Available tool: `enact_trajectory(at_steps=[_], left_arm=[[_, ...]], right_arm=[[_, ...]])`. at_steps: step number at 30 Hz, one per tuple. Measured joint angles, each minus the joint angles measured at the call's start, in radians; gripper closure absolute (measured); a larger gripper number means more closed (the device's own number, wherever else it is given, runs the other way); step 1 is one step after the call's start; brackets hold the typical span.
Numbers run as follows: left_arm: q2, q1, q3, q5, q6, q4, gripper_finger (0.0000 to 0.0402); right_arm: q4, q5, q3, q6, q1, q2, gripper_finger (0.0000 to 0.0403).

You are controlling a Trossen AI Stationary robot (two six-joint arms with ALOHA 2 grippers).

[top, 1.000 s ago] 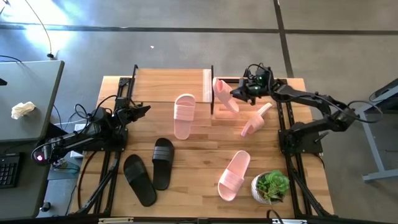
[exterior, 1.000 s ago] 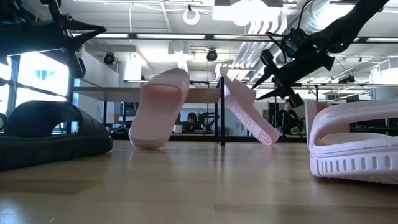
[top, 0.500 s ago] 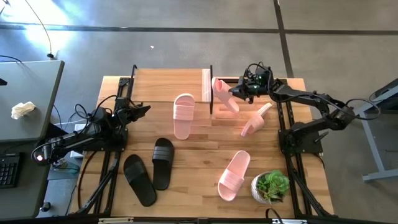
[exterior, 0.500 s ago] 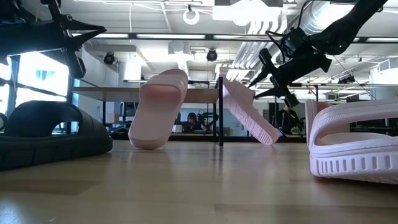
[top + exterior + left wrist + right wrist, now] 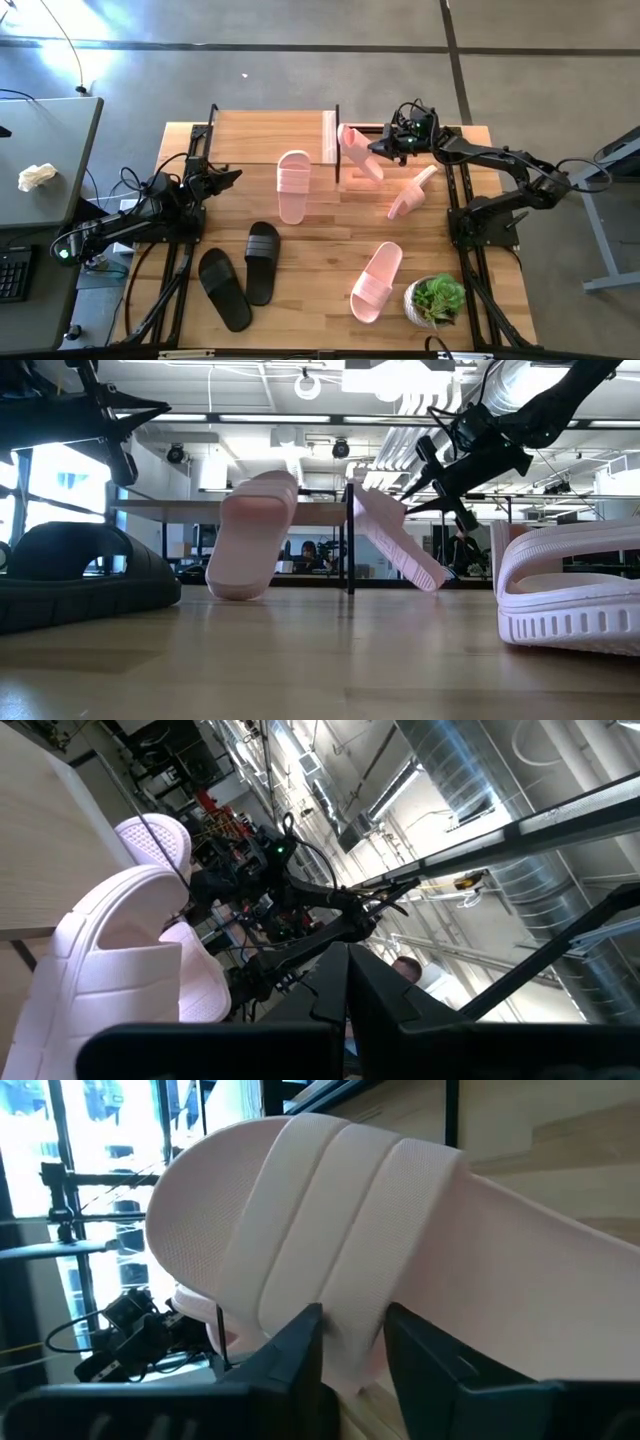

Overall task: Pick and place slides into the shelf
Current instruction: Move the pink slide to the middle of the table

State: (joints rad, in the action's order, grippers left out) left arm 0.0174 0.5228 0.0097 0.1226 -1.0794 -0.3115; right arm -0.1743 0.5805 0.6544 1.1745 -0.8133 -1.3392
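Observation:
My right gripper point(image 5: 384, 148) is at the table's far right and is shut on a pale pink slide point(image 5: 358, 152). That slide stands tilted, its upper end against the right end of the shelf point(image 5: 270, 135) and its lower end on the table point(image 5: 430, 580). A second pink slide point(image 5: 296, 186) leans with one end against the shelf's near edge. One more pink slide point(image 5: 410, 192) point(image 5: 376, 281) and two black slides point(image 5: 262, 262) point(image 5: 223, 289) lie flat on the table, and another pink slide rests on its side. My left gripper point(image 5: 226, 179) waits shut near the table's left edge. My right gripper pinches the side of the pink slide's wide strap point(image 5: 330, 1230), between its two fingers point(image 5: 290, 1355). It comes from the table's right, slanting down. The slide is tilted, lower end on the table, upper end against the shelf's right end point(image 5: 355, 495).
A potted plant point(image 5: 437, 299) stands at the near right corner. Black frame rails point(image 5: 462, 210) run along both sides of the table. A grey desk point(image 5: 40, 160) with a crumpled paper sits left of the table. Bare wood lies in the table's middle point(image 5: 320, 250).
My right gripper has moved a little toward the table's left with the tilted pink slide. The shelf has slid leftward along the table before it, and the pink slide leaning on the shelf's near edge has shifted left with it.

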Motion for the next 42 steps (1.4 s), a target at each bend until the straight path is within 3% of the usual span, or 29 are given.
enact_trajectory(at_steps=[9, 16, 28, 35, 42], left_arm=[[0.000, 0.000, 0.000, 0.000, 0.000, 0.000, 0.0401], [0.000, 0.000, 0.000, 0.000, 0.000, 0.000, 0.0401], [0.000, 0.000, 0.000, 0.000, 0.000, 0.000, 0.0401], [0.000, 0.000, 0.000, 0.007, 0.000, -0.015, 0.0401], [0.000, 0.000, 0.000, 0.042, 0.034, -0.150, 0.0401]], right_arm=[[-0.026, 0.001, 0.000, -0.024, 0.002, 0.000, 0.0397], [-0.026, 0.004, 0.000, -0.030, 0.002, 0.056, 0.0401], [0.051, -0.050, 0.000, -0.023, 0.026, 0.352, 0.0402], [0.058, -0.059, 0.000, 0.000, 0.121, 0.490, 0.0403], [0.070, -0.111, 0.000, 0.033, 0.295, 0.516, 0.0403]])
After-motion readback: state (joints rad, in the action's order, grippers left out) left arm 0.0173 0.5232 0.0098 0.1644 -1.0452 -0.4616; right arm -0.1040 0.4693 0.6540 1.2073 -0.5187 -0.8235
